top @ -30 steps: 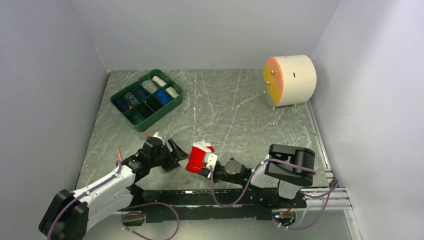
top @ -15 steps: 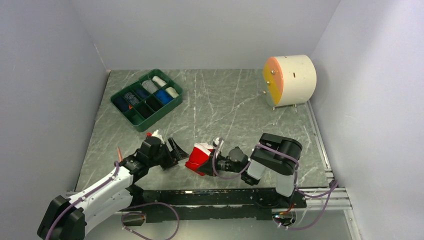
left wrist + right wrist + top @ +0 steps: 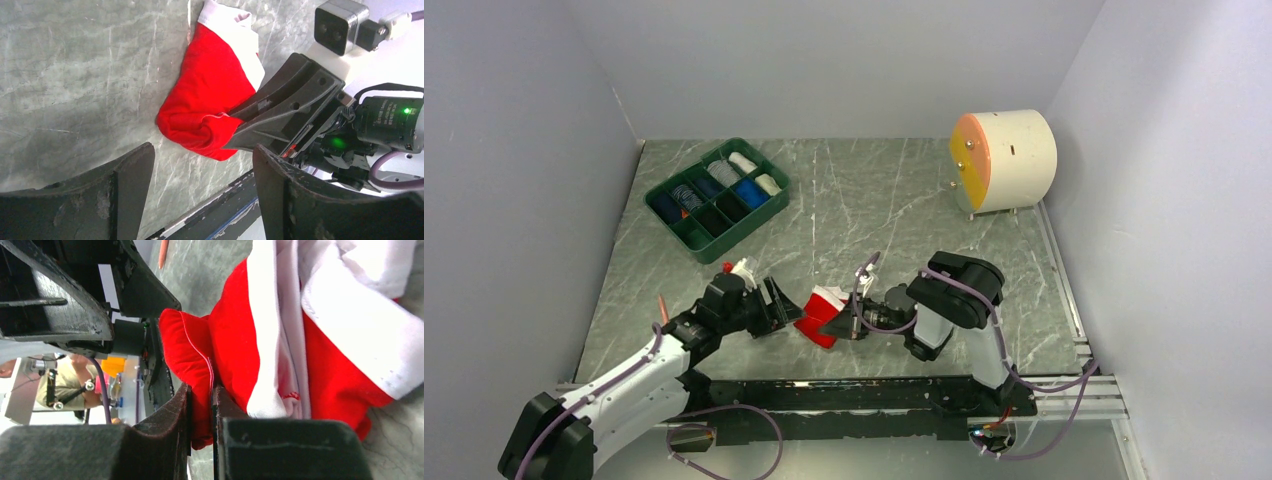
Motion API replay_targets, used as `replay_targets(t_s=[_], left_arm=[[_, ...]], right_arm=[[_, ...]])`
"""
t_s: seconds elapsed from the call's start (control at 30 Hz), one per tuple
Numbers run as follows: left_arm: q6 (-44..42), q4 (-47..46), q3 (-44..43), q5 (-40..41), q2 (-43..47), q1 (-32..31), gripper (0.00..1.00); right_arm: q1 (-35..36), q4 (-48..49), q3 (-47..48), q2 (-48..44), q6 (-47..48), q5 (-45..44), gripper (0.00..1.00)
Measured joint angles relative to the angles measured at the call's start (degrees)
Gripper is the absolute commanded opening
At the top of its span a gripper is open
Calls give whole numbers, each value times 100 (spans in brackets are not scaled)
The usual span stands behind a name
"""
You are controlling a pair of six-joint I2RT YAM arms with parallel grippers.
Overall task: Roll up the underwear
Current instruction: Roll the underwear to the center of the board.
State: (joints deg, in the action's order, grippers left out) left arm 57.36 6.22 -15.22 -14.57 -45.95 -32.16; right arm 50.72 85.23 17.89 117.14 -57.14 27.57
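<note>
Over the last 1 second the right arm has swung its elbow in from the right rail towards the middle. Its wrist now reaches the bright red cloth briefs with the white-edged waistband (image 3: 821,314) from the side. The bundle has barely moved on the grey marble-patterned table (image 3: 894,200), near its front edge. I judge this to be the winding turn of the roll, well begun but not yet tight (a loose white flap shows at the far end).

The right gripper (image 3: 201,402) is squeezed almost together, nipping a red fold between its black fingers (image 3: 170,415). The left gripper (image 3: 771,305) stands spread wide just left of the bundle, holding nothing and apparently not touching it.
</note>
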Motion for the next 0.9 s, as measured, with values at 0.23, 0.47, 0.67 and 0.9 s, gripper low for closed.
replay_targets(t_s=[0.23, 0.47, 0.67, 0.9], left_arm=[[-210, -52, 22, -111, -9, -63, 69], [-201, -328, 133, -52, -131, -476, 69], [-101, -573, 264, 144, -662, -608, 71], [216, -1191, 219, 363, -1172, -658, 72]], right_arm=[[-15, 55, -114, 9, -380, -199, 0], [-44, 391, -249, 177, -933, -413, 2], [-57, 404, -289, 245, -1207, -529, 2], [-70, 413, -328, 269, -1408, -603, 3]])
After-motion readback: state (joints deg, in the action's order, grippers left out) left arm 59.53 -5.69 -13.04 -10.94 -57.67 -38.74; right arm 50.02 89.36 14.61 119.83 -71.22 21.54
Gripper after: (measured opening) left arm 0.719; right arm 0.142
